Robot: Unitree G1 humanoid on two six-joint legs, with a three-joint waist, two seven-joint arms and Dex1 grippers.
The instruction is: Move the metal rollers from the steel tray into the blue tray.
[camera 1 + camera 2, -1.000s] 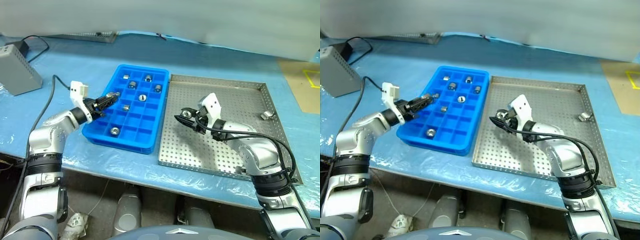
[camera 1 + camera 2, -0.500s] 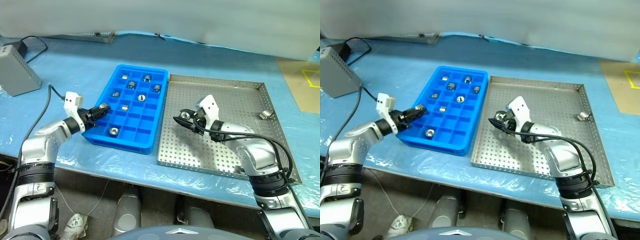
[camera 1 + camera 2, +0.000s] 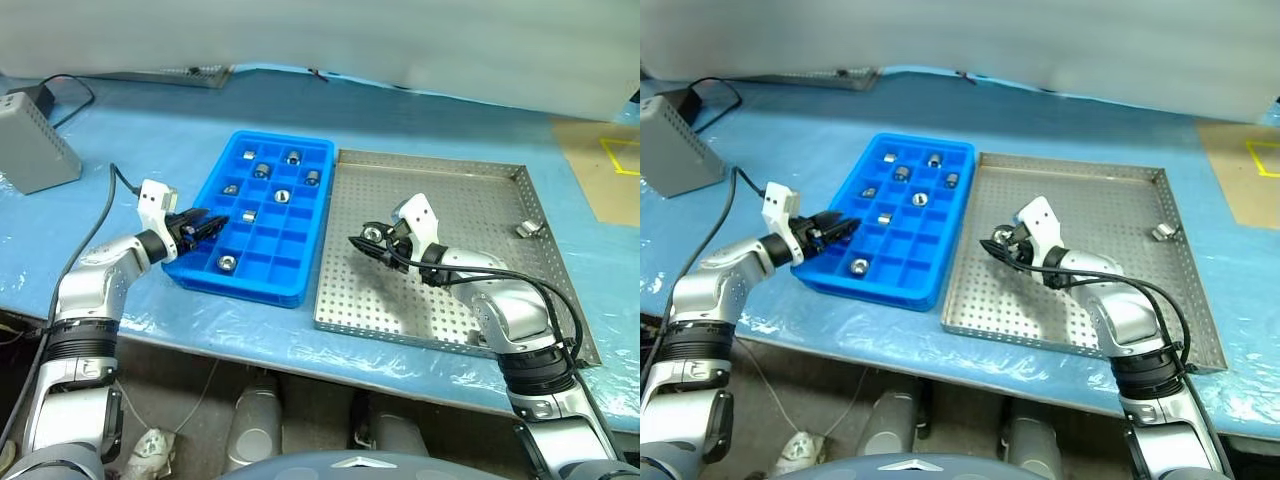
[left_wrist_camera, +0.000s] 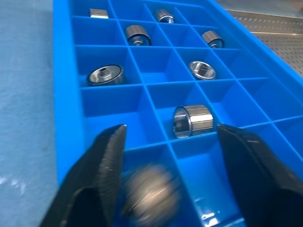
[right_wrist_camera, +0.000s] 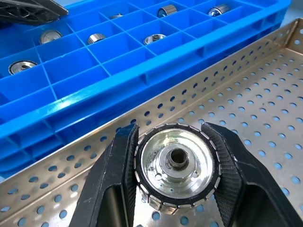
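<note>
Now the left claw (image 4: 163, 179) stands with its two black fingers apart over the near left corner of the blue tray (image 3: 318, 215), and a blurred roller (image 4: 150, 191) sits between them, low against a compartment floor; it looks freshly let go, though I cannot tell whether it has settled. Just beyond the fingertips another roller (image 4: 193, 121) lies on its side in the next cell, its long axis running across the claw's line, and more rollers fill cells toward the far end.

Across the gap, the right claw (image 5: 173, 163) is clamped on a metal roller (image 3: 372, 233), one finger on each side of its ribbed rim, the dark centre hole facing back along the fingers. It hangs over the left part of the steel tray (image 3: 470, 200), close to the rim that borders the blue tray. So the blue tray lies to that claw's left, a short way off, and the right arm is plainly the nearer one for this piece.

One small piece (image 3: 527, 229) rests near the steel tray's far right rim, well apart from both claws.
</note>
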